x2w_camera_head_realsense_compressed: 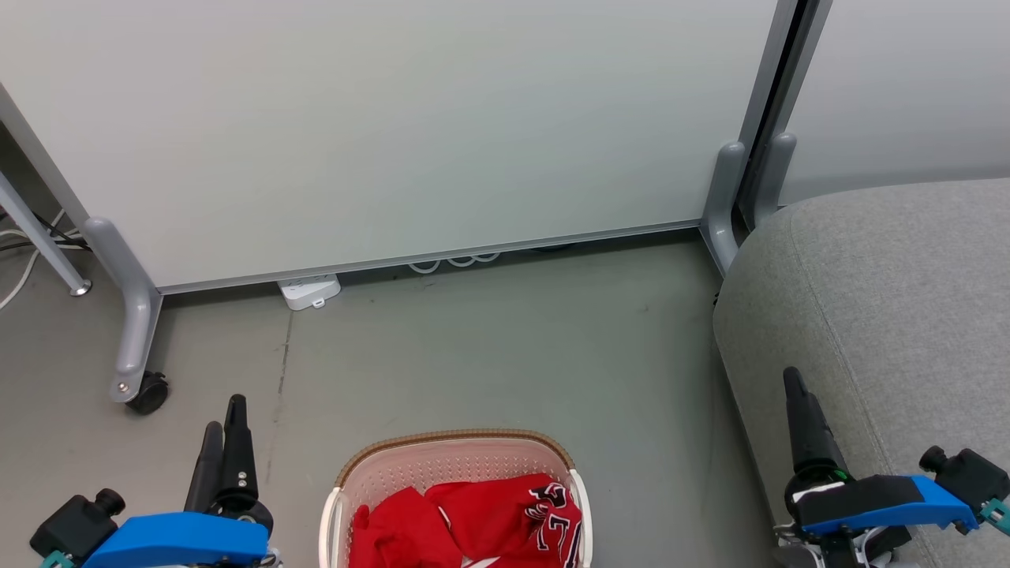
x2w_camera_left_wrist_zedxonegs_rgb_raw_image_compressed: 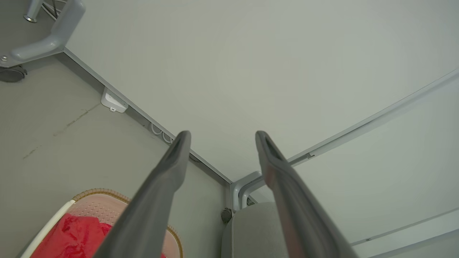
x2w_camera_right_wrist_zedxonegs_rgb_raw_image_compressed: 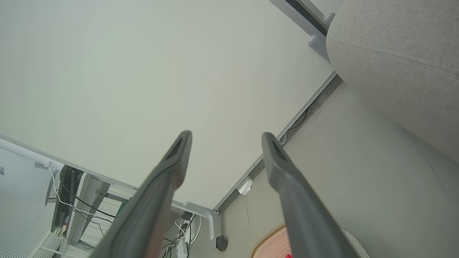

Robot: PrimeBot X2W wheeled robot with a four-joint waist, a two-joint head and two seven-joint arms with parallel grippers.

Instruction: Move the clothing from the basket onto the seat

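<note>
Grey floor, oval perf. basket w/ clothing

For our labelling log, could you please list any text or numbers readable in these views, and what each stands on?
"7" (probably): a black-and-white outlined digit on the red jersey in the basket.
Other lettering above it on the jersey: crumpled into folds, unreadable.
White power strip on the floor: no legible marking.

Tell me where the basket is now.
Head view, bottom centre: the basket sits on the floor between the left gripper and the right gripper, left of the seat.
</note>
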